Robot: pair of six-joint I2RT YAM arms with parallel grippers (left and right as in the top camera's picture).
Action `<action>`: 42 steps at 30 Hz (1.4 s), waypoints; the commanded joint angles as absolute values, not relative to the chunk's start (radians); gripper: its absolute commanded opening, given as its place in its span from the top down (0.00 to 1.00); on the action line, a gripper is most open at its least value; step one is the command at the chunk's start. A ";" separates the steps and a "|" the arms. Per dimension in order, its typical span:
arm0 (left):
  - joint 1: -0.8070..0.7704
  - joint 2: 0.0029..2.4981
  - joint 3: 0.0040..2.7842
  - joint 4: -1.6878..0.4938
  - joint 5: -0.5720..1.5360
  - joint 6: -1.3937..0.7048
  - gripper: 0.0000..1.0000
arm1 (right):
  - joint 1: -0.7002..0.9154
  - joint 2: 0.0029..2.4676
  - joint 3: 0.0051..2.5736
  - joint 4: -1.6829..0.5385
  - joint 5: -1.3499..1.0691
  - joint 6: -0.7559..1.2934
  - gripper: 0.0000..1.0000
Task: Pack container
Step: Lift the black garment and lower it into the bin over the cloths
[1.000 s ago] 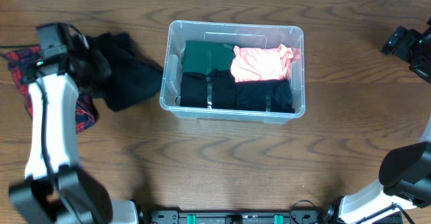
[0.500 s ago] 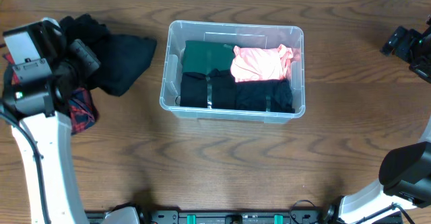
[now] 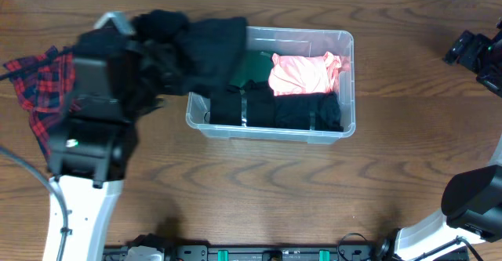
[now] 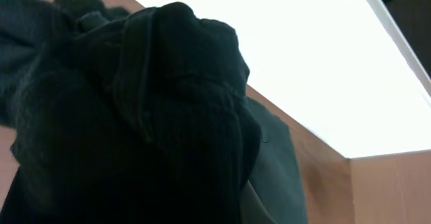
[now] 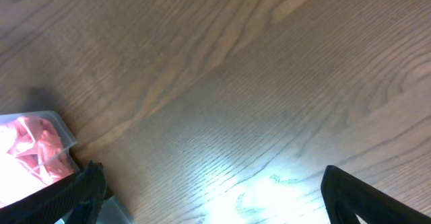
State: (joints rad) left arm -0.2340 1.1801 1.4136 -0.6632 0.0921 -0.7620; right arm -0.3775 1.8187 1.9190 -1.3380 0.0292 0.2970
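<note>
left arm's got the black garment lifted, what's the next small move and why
Probably carry the black garment a little further right, then lower it. Held by the left gripper, it drapes across the container's left rim, partly outside, above the green garment.

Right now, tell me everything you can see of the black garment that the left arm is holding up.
The black garment is dark, soft, ribbed-looking knit cloth, folded, and bunched where it is gripped. It hangs lifted off the table at the left arm and hides the hand. Seen from above, its right part overlaps the left end of the container and covers part of the green item. Whether it touches the rim cannot be told.
</note>
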 commanded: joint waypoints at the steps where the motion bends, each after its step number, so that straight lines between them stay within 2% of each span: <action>1: -0.364 1.195 1.458 -0.597 -0.078 -0.846 0.94 | -0.379 1.822 1.915 -1.339 0.029 0.310 0.01; 7: -0.575 1.300 1.458 -0.505 -0.258 -0.891 0.94 | -0.379 1.822 1.915 -1.339 0.029 0.310 0.01; 12: -0.673 1.410 1.458 -0.420 -0.340 -0.923 0.94 | -0.379 1.822 1.915 -1.339 0.029 0.310 0.01; 24: -0.762 1.593 1.458 -0.330 -0.390 -1.053 0.94 | -0.379 1.822 1.915 -1.339 0.029 0.310 0.01; 36: -0.802 1.649 1.458 -0.206 -0.413 -1.083 0.94 | -0.379 1.822 1.915 -1.339 0.029 0.310 0.01; 42: -0.803 1.648 1.458 -0.170 -0.401 -1.083 0.55 | -0.379 1.822 1.915 -1.339 0.029 0.310 0.01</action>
